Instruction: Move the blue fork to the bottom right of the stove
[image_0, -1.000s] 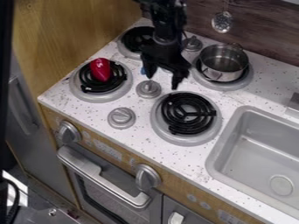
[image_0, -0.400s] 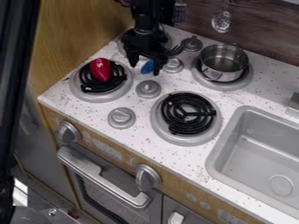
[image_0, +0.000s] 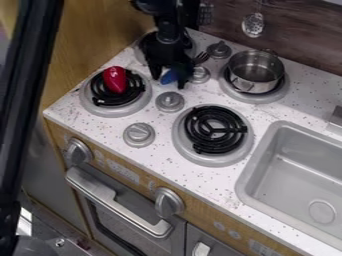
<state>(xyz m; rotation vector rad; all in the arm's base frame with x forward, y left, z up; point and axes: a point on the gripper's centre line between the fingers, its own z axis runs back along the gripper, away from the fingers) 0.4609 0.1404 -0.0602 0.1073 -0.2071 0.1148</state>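
The gripper (image_0: 169, 81) hangs at the back of the stove, between the back left burner and the knobs, its two fingers apart. Between them lies the blue handle of the fork (image_0: 169, 76), partly covered by the gripper. Dark fork tines (image_0: 200, 58) stick out to the right of the gripper, near a small knob. The bottom right of the stove (image_0: 264, 112) is white speckled top around the front right burner (image_0: 214, 129).
A red toy (image_0: 115, 79) rests on the front left burner. On the back right burner stands a metal pot (image_0: 256, 71). Knobs (image_0: 169, 101) rise between the burners. The grey sink (image_0: 294, 175) is at the right, and a ladle (image_0: 253, 25) hangs behind.
The gripper has moved left from above the middle of the stove to the fork, which was mostly hidden behind it. Since the middle frame it has shifted only slightly.
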